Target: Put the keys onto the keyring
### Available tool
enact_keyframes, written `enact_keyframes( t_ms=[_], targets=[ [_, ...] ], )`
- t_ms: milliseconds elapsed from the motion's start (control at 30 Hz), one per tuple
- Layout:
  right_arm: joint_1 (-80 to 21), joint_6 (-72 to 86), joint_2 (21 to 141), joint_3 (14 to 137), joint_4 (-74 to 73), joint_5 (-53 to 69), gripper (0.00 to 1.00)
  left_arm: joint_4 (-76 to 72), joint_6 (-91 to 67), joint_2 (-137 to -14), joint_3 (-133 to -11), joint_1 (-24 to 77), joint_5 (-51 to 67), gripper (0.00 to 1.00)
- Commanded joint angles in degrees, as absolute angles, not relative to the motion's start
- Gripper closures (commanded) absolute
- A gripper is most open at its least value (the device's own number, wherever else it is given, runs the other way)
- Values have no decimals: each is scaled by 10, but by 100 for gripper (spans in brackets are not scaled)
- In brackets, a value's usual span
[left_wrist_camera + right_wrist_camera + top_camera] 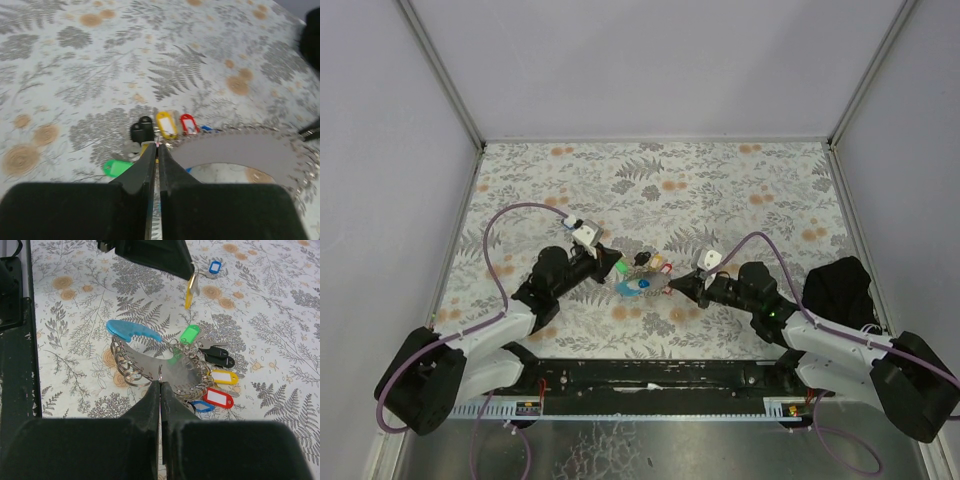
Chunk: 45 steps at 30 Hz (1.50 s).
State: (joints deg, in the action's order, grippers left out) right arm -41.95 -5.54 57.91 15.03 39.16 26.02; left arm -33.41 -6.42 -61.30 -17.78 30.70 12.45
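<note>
The keyring is a curved silvery plate (165,367) carrying several wire rings and a light-blue strap (131,330). It is held up over mid-table (638,287). Keys with green (189,333), black (218,356), yellow (224,376), red (217,397) and blue (201,406) caps hang along its far edge. My right gripper (160,383) is shut on a thin ring at the plate's near edge. My left gripper (157,147) is shut on a yellow-capped key (189,292), held above the table just left of the bunch. Another blue-capped key (215,266) lies apart beyond it.
A black cloth (840,285) lies at the right edge beside my right arm. White walls and metal posts (440,70) enclose the floral table (720,190). Purple cables loop over both arms.
</note>
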Motion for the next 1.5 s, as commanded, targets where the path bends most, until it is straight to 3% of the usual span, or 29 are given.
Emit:
enact_keyframes(
  t_ms=[0,400,633,1467],
  targets=[
    [-417,-41,566,131,480,229,100,-402,-25,-625,-180,334,199,100],
    [-417,-64,637,77,606,261,100,-489,12,-667,-137,392,249,100],
    [-417,-99,653,89,593,301,100,-560,80,-710,-113,421,280,100],
    [-376,-144,754,128,628,444,100,-525,202,-790,-145,451,370,100]
  ],
)
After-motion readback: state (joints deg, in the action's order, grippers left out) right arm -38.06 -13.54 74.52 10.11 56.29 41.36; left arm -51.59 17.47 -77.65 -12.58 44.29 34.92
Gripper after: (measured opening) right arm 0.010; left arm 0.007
